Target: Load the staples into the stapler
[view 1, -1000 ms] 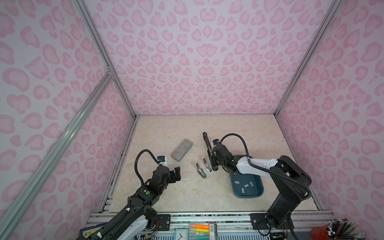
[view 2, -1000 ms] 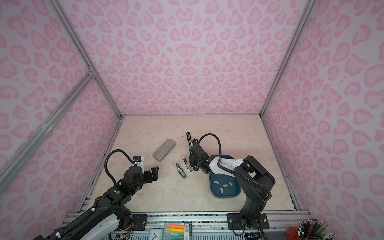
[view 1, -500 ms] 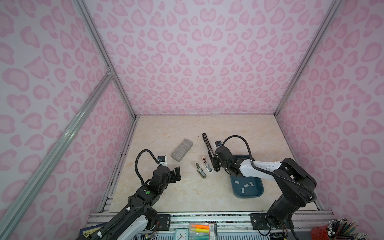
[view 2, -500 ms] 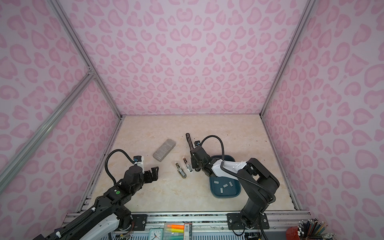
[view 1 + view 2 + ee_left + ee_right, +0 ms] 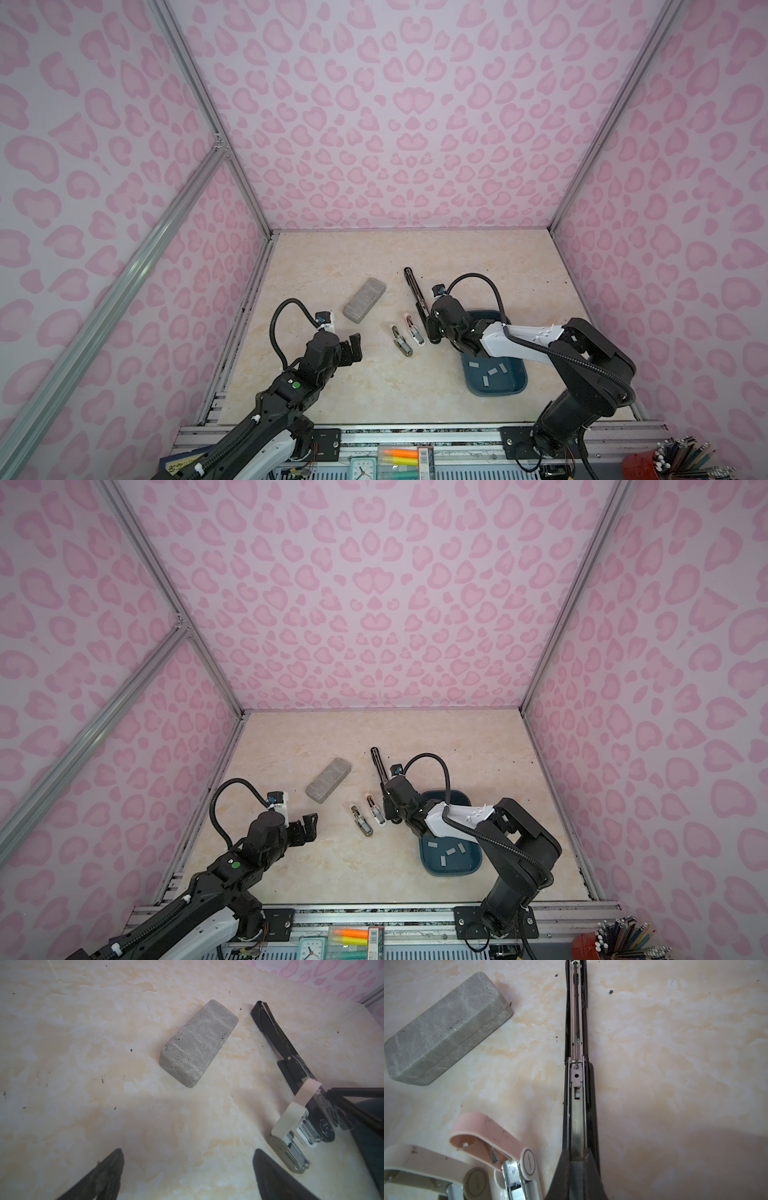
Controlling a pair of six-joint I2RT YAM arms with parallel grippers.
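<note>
The black stapler lies opened out flat on the table, its silver channel facing up. My right gripper sits at the stapler's near end, shut on a silver strip of staples that lines up with the channel. More staples lie loose in the blue tray under the right arm. My left gripper hangs open and empty over bare table, left of the stapler.
A grey speckled block lies left of the stapler. Two small open staplers, one pink and white and one grey, lie just left of my right gripper. Pink walls enclose the table.
My right gripper has shifted slightly right and nearer along the stapler, its elbow swinging right. The left arm has not moved.
</note>
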